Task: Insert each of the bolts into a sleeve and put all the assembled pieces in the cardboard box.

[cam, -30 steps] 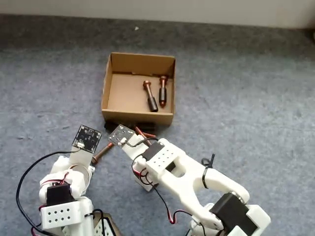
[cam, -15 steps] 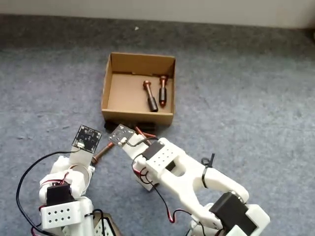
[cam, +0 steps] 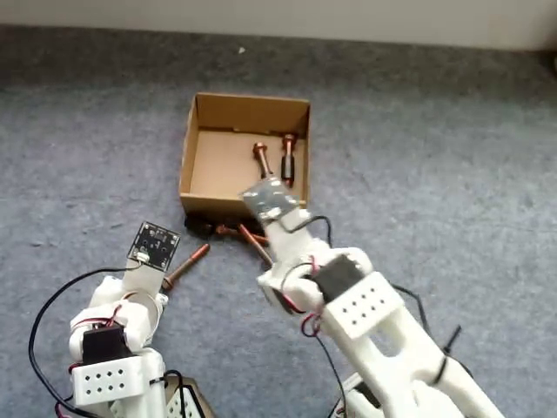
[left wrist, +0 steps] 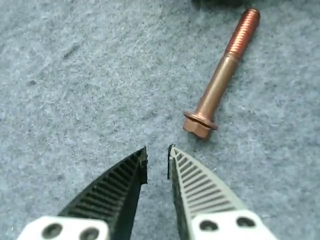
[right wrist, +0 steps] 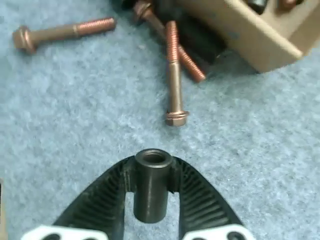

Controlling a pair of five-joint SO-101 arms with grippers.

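**Sleeve gripped on the right, loose bolt just ahead of the left**

The right end effector (right wrist: 151,167) is closed around a short dark metal sleeve (right wrist: 150,197), whose open bore faces up at the wrist camera. The left end effector (left wrist: 156,152) holds nothing, and its jaws are drawn almost together with a narrow slit between the tips.

A copper-coloured flanged bolt (left wrist: 218,82) lies flat on the grey carpeted tabletop (cam: 452,174). It is near the front wall of the brown cardboard box (cam: 218,207), on the arms' side, and sits just beyond the left tips, slightly off their line. Its long axis runs away from that end effector, with the hexagonal head nearest the tips and the threaded end pointing towards the box.

The left arm is the nearer one. It would probably need to open wider and shift across before closing on the shank.

Two more copper bolts (right wrist: 173,75) lie crossed against the box's front wall. Two assembled pieces (cam: 264,167) rest inside the box.
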